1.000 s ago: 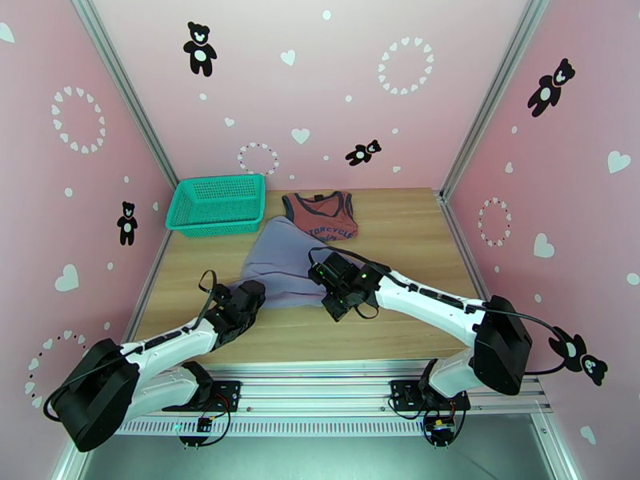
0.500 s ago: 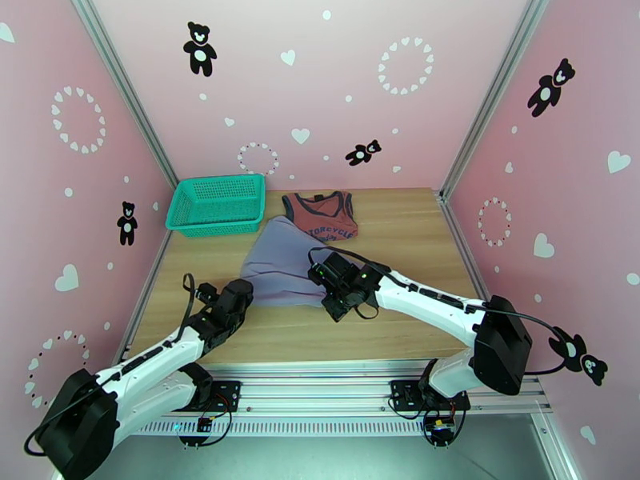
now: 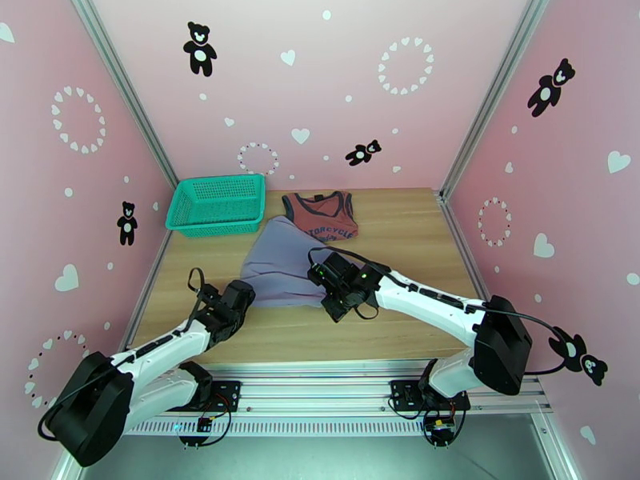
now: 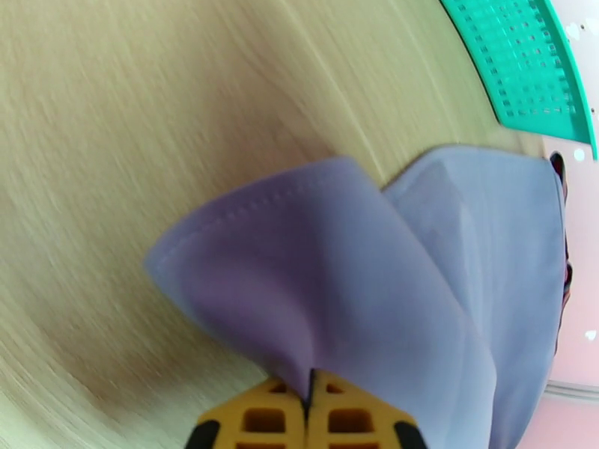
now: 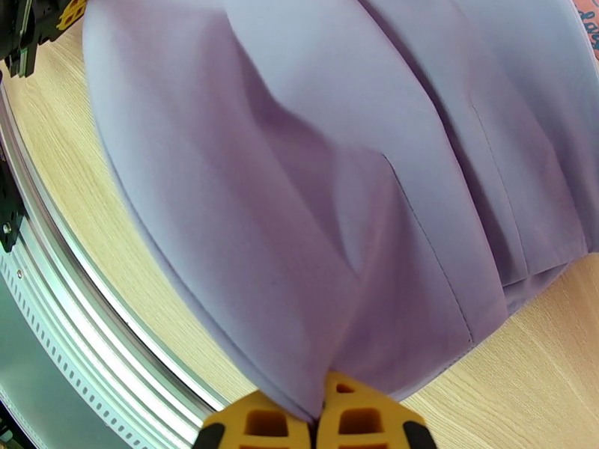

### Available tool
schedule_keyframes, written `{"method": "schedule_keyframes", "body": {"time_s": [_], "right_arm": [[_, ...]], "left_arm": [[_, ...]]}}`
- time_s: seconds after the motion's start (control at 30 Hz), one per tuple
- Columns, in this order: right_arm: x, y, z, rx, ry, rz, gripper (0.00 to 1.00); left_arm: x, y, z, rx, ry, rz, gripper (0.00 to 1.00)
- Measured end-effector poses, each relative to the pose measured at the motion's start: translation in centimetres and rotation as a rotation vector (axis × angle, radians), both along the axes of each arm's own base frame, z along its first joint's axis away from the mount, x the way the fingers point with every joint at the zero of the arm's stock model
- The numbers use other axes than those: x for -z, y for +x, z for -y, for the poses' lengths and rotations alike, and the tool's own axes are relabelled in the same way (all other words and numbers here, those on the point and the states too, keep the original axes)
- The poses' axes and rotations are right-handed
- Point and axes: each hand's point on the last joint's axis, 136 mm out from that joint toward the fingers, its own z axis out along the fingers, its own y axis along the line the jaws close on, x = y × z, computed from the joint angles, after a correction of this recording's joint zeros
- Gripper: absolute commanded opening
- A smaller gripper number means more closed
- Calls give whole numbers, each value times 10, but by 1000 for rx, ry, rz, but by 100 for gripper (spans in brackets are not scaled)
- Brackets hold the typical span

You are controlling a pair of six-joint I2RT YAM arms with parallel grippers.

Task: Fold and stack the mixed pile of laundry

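The grey-lavender shirt point(image 3: 280, 262) lies spread at mid-table, its far edge lapping the rust-red tank top point(image 3: 322, 218) with dark trim and lettering. My left gripper point(image 3: 242, 290) is at the shirt's near-left corner. In the left wrist view its yellow fingertips point(image 4: 266, 420) are shut on a lifted fold of the shirt point(image 4: 337, 271). My right gripper point(image 3: 326, 300) is at the near-right hem. The right wrist view shows it point(image 5: 318, 420) shut on the shirt's edge point(image 5: 337, 181), the cloth rising slack from the wood.
A teal mesh basket point(image 3: 216, 203) stands at the back left, close to the shirt's far-left edge. Bare wood lies right of the garments. The metal rail point(image 5: 67, 293) runs along the table's near edge just behind both grippers.
My left gripper has shifted slightly left along the shirt's near-left corner and shut on it. The right arm and the garments have stayed put.
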Motion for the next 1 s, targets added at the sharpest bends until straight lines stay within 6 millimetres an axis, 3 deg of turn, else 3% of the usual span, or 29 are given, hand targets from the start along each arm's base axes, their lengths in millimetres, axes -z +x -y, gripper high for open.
{"method": "schedule_keyframes", "body": {"time_s": [0.13,0.3,0.47,0.57,0.6,0.73,0.83,0.93,1.0], "right_arm": [[2,-7,-1,-14,27,-23,0],[5,-27,0,-45,72,-88,0],[-17,-27,8,-37,88,-47,0],[-57,-14,13,-12,106,56,0],[-80,-7,15,-1,126,110,0],[-181,16,24,33,235,337,0],[-247,21,35,40,288,477,0],[-292,23,48,45,300,587,0],[-309,30,55,59,285,641,0]], "left_arm": [[-15,1,-7,23,21,-4,0],[-58,8,-2,129,66,17,0],[-97,15,13,273,111,13,0],[-140,27,24,361,141,39,0],[-161,33,28,386,149,65,0],[-270,52,42,478,186,233,0],[-347,51,48,540,210,363,0],[-399,42,51,593,230,451,0],[-419,37,52,621,245,479,0]]}}
